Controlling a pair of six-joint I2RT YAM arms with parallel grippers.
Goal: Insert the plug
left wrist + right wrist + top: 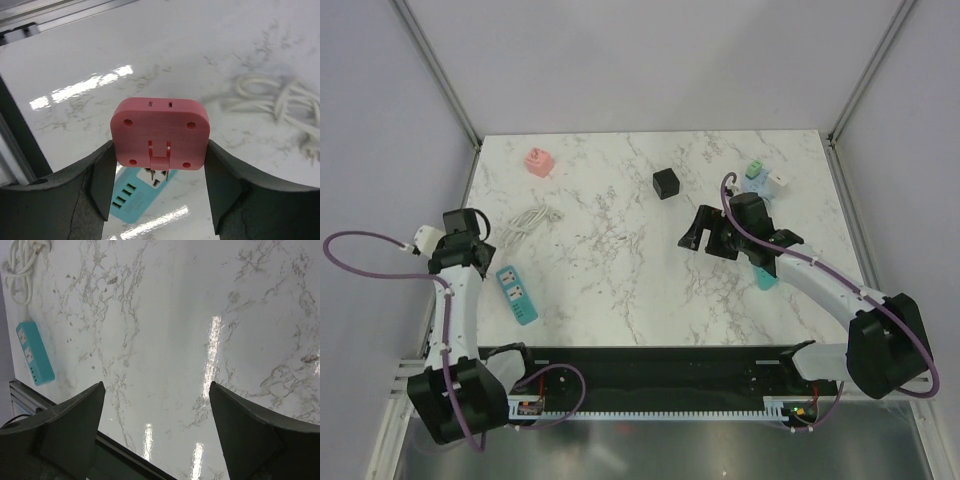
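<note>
In the left wrist view a pink plug (159,132) sits between my left gripper's (159,150) dark fingers (95,180), which are shut on its two sides. Its metal prongs point down, over the white socket face of a teal power strip (135,192) lying on the marble. Whether the prongs touch the socket I cannot tell. From above, the left gripper (478,240) is at the table's left edge, just up and left of the strip (517,294). My right gripper (705,232) hangs open right of centre, nothing between its fingers (75,425).
A coiled white cable (525,222) lies beside the left gripper. A second pink block (538,160) sits at the back left, a black cube (666,183) at the back centre, small green, white and blue pieces (760,178) at the back right. A teal object (764,276) lies under the right arm.
</note>
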